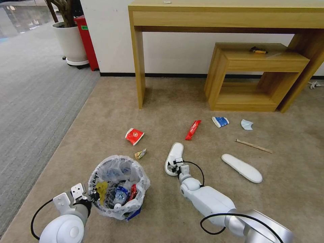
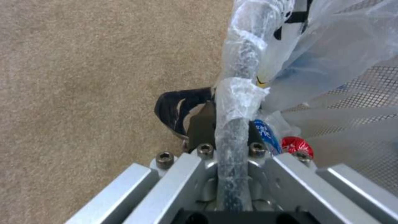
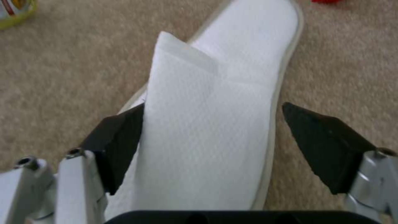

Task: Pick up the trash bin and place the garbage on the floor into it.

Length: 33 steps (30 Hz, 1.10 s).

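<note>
The left gripper was clamped on the bag-wrapped rim of the trash bin, which stood on the beige carpet at the robot's left front. Inside its clear liner lay a small water bottle, a yellow scrap and a red wrapper, half hidden by plastic folds.

The right gripper hung over the toe end of the near white slipper, fingers spread apart on either side of it; whether they touched it could not be told. The slipper's toe was cut off in the right wrist view.

Around it lay more litter: a crumpled foil wrapper between bin and slipper, a red packet, a long red wrapper, a blue-white packet, a pale blue mask, a wooden stick and the second slipper, well apart to the right. A wooden desk and low shelf stood behind; a dark object on the shelf was too small to identify.
</note>
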Available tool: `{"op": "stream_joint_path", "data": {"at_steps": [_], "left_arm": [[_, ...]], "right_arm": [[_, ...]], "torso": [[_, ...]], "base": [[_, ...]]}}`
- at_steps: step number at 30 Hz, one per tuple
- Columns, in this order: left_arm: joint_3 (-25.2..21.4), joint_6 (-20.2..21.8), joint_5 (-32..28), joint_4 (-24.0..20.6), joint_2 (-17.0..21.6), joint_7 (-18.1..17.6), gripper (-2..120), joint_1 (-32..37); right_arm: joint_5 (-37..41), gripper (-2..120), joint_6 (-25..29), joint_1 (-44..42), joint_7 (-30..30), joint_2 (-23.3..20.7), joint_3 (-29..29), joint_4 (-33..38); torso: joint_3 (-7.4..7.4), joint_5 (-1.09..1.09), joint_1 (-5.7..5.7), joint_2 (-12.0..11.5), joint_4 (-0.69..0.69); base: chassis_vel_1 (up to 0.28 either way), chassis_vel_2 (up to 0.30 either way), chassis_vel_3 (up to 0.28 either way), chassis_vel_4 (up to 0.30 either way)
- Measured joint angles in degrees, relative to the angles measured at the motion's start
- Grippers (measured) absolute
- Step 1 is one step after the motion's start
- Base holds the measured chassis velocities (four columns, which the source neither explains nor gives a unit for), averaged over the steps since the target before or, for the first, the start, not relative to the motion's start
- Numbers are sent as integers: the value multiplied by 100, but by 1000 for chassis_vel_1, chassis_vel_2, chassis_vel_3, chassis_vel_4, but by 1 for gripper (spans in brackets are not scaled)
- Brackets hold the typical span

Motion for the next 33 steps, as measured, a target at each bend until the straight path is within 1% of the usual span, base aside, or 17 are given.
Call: {"op": "stream_joint_path", "data": {"at_steps": [3,6,7,8,10,11,14,15,16,17,18,21,22,24,25,26,33], "left_arm": [[17,0,6,0,-11,0,0,-1],[30,0,13,-11,-20,0,0,1],[30,0,13,-11,-20,0,0,1],[30,0,17,-15,-20,0,0,2],[30,0,20,-29,-20,0,0,9],[30,0,20,-29,-20,0,0,9],[31,0,22,-44,-19,1,0,16],[31,0,22,-44,-19,1,0,16],[32,0,24,-47,-19,1,0,19],[32,0,25,-56,-20,2,0,22],[32,0,25,-56,-20,2,0,22],[26,0,26,-85,-18,5,0,39],[26,0,26,-85,-18,5,0,39],[14,0,26,-90,-14,7,0,49],[14,0,26,-90,-14,7,0,49],[10,0,26,-91,-11,8,0,52],[5,0,28,-79,-23,18,0,54]], "right_arm": [[-29,81,-4,-25,20,-17,13,-9],[-97,69,-4,-53,31,-55,24,-14],[-97,69,-4,-53,31,-55,24,-14],[-112,65,1,-59,34,-67,26,-15],[-134,53,13,-66,45,-98,27,-9],[-134,53,13,-66,45,-98,27,-9],[-159,40,38,-64,64,-122,26,19],[-159,40,38,-64,64,-122,26,19],[-170,34,48,-64,68,-129,25,31],[-187,30,56,-66,69,-137,23,40],[-187,30,56,-66,69,-137,23,40],[-233,14,92,-104,70,-153,23,55],[-233,14,92,-104,70,-153,23,55],[-249,5,104,-128,68,-167,27,73],[-249,5,104,-128,68,-167,27,73],[-259,1,116,-145,62,-181,27,89],[-292,0,228,-195,-55,-273,27,147]], "torso": [[0,0,0,0,0],[0,0,0,0,0],[0,0,0,0,0],[0,0,0,0,0],[0,0,0,0,-1],[0,0,0,0,-1],[0,0,0,0,0],[0,0,0,0,0],[0,0,0,0,0],[0,0,0,0,0],[0,0,0,0,0],[0,0,0,0,0],[0,0,0,0,0],[0,0,0,0,0],[0,0,0,0,0],[0,0,0,0,0],[0,0,0,0,0]], "base": [[0,0,0,0],[0,0,0,0],[0,0,0,0],[0,0,0,0],[0,0,0,0],[0,0,0,0],[0,0,0,0],[0,0,0,0],[0,0,0,0],[0,0,0,0],[0,0,0,0],[0,0,0,0],[0,0,0,0],[0,0,0,0],[0,0,0,0],[0,0,0,0],[0,0,0,0]]}}
